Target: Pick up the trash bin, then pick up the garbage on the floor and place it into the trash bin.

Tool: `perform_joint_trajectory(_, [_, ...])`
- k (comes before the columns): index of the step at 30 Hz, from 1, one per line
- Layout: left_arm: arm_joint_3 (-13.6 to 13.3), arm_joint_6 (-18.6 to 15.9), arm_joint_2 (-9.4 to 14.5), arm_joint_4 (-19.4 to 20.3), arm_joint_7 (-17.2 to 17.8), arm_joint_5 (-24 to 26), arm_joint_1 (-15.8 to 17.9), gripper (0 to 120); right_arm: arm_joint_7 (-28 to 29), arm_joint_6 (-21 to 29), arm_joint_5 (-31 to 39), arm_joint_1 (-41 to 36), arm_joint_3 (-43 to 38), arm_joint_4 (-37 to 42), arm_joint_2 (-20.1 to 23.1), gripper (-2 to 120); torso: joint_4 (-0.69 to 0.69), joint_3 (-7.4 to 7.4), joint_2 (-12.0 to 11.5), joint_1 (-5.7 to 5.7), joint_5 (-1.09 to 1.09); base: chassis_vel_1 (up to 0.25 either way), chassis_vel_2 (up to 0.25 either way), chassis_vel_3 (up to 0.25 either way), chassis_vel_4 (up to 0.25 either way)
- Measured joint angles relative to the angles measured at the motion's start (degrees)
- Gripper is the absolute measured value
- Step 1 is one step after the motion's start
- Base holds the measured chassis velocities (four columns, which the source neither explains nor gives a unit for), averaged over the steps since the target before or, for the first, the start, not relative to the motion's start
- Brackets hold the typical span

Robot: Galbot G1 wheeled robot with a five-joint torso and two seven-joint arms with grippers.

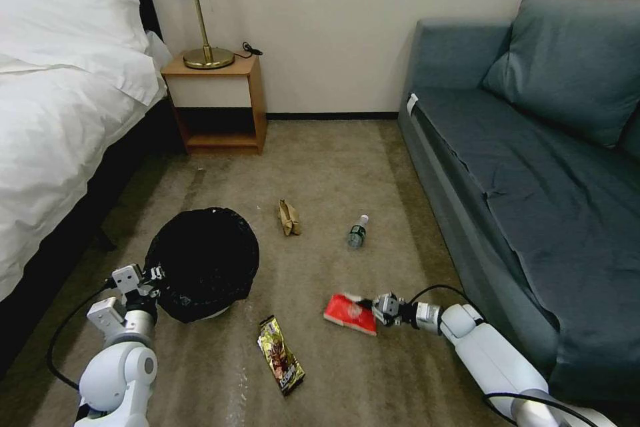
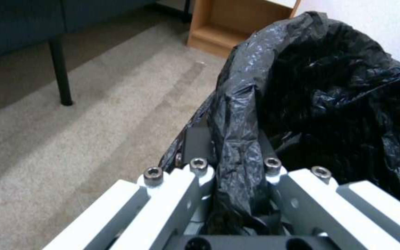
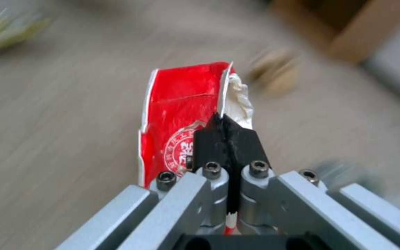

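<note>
The trash bin (image 1: 203, 263), white with a black bag (image 2: 330, 100) over its rim, is at lower left, held just off the carpet. My left gripper (image 1: 152, 275) is shut on its left rim, the bag pinched between the fingers (image 2: 199, 140). My right gripper (image 1: 369, 307) is shut on the edge of the flat red snack packet (image 1: 349, 313), seen red and white in the right wrist view (image 3: 177, 118). Other garbage lies on the floor: a gold-and-dark wrapper (image 1: 281, 355), a crumpled tan paper bag (image 1: 289, 217) and a small clear bottle (image 1: 357, 232).
A bed (image 1: 60, 113) with white linen runs along the left. A wooden nightstand (image 1: 217, 103) with a brass lamp (image 1: 203, 40) stands by the far wall. A blue-grey sofa (image 1: 533, 180) lines the right side. Open carpet lies between them.
</note>
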State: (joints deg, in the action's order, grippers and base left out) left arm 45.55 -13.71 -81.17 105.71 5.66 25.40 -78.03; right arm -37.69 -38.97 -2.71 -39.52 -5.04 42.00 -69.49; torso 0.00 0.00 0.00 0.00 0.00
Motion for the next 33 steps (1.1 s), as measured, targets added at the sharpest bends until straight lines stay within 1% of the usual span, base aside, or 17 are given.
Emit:
perform_joint_trajectory(2, [-0.4,0.0,-0.1,-0.3,0.1,0.0,0.2,4,3.8,0.5,3.9,-0.3,0.3,5.7,0.6,0,0.00,0.00,0.0,0.00,0.00,0.000,0.000,0.000,0.000])
perform_joint_trajectory(3, [-0.4,0.0,-0.1,-0.3,0.1,0.0,0.2,4,3.8,0.5,3.9,-0.3,0.3,5.7,0.6,0,0.00,0.00,0.0,0.00,0.00,0.000,0.000,0.000,0.000])
perform_joint_trajectory(5, [-1.0,0.0,-0.3,-0.9,0.3,-0.1,0.8,4,10.5,1.9,7.4,-1.0,1.5,14.6,1.1,0,-0.01,-0.01,0.0,0.00,-0.02,0.000,0.000,0.000,0.000])
perform_joint_trajectory(6, [-1.0,0.0,-0.3,-0.9,0.3,-0.1,0.8,4,10.5,1.9,7.4,-1.0,1.5,14.6,1.1,0,-0.01,-0.01,0.0,0.00,-0.02,0.000,0.000,0.000,0.000])
perform_joint_trajectory(8, [-1.4,0.0,-0.5,-1.3,0.5,-0.1,1.2,4,15.1,3.2,9.5,-1.5,3.0,20.2,1.1,0,-0.01,0.00,0.0,0.00,0.00,0.000,0.000,0.000,0.000])
perform_joint_trajectory(9, [-1.4,0.0,-0.5,-1.3,0.5,-0.1,1.2,4,15.1,3.2,9.5,-1.5,3.0,20.2,1.1,0,-0.01,0.00,0.0,0.00,0.00,0.000,0.000,0.000,0.000])
perform_joint_trajectory(11, [-2.2,0.0,-0.9,-2.0,0.8,-0.4,2.0,4,23.0,5.8,13.3,-1.5,7.3,30.2,0.8,0,0.00,-0.01,0.0,0.00,-0.04,0.000,0.000,0.000,0.000])
perform_joint_trajectory(12, [-2.2,0.0,-0.9,-2.0,0.8,-0.4,2.0,4,23.0,5.8,13.3,-1.5,7.3,30.2,0.8,0,0.00,-0.01,0.0,0.00,-0.04,0.000,0.000,0.000,0.000])
perform_joint_trajectory(13, [-2.8,0.0,-1.3,-2.4,0.9,-0.7,2.7,4,27.7,8.3,16.3,-0.8,12.1,36.1,0.2,0,0.00,0.00,0.0,0.00,0.00,0.000,0.000,0.000,0.000])
perform_joint_trajectory(15, [-3.1,0.0,-1.4,-2.5,1.0,-0.9,3.0,4,29.5,9.5,17.4,-0.2,14.4,38.2,-0.3,0,0.00,-0.01,0.0,0.00,-0.03,0.000,0.000,0.000,0.000])
perform_joint_trajectory(17, [-3.9,0.0,-1.7,-2.8,1.1,-1.4,3.5,4,32.1,11.8,18.6,1.2,20.7,41.2,-2.6,0,0.00,0.00,0.0,0.00,-0.01,0.000,0.000,0.000,0.000])
perform_joint_trajectory(19, [-4.0,0.0,-1.7,-2.8,1.1,-1.5,3.5,4,32.4,12.1,18.6,1.5,21.9,41.5,-3.1,0,0.00,0.00,0.0,0.00,-0.02,0.000,0.000,0.000,0.000])
perform_joint_trajectory(20, [-4.1,-0.1,-1.7,-2.8,1.2,-1.6,3.8,4,33.2,12.7,18.6,2.4,25.5,41.7,-4.6,0,0.00,0.00,0.0,0.00,-0.02,0.000,0.000,0.000,0.000])
perform_joint_trajectory(23, [-4.2,-0.3,-1.6,-2.3,1.4,-1.7,3.8,4,33.6,12.8,17.3,3.5,30.3,39.3,-7.2,0,0.01,0.00,0.0,0.00,-0.03,0.000,0.000,0.000,0.000])
perform_joint_trajectory(28, [-3.9,-0.5,-1.4,-1.1,1.4,-1.5,3.6,4,33.1,11.4,14.8,3.8,32.5,34.9,-9.9,0,0.00,0.00,0.0,0.00,-0.01,0.000,0.000,0.000,0.000])
perform_joint_trajectory(30, [-3.2,-0.6,-1.2,0.2,1.5,-1.2,2.7,4,32.1,9.9,13.1,3.9,33.0,29.8,-12.1,0,0.01,0.00,0.0,0.00,-0.01,0.000,0.000,0.000,0.000])
perform_joint_trajectory(33, [-2.9,-0.6,-1.0,0.9,1.5,-1.0,2.0,4,31.5,9.2,12.4,4.1,32.6,27.7,-12.6,0,0.00,0.00,0.0,0.00,0.00,0.000,0.000,0.000,0.000])
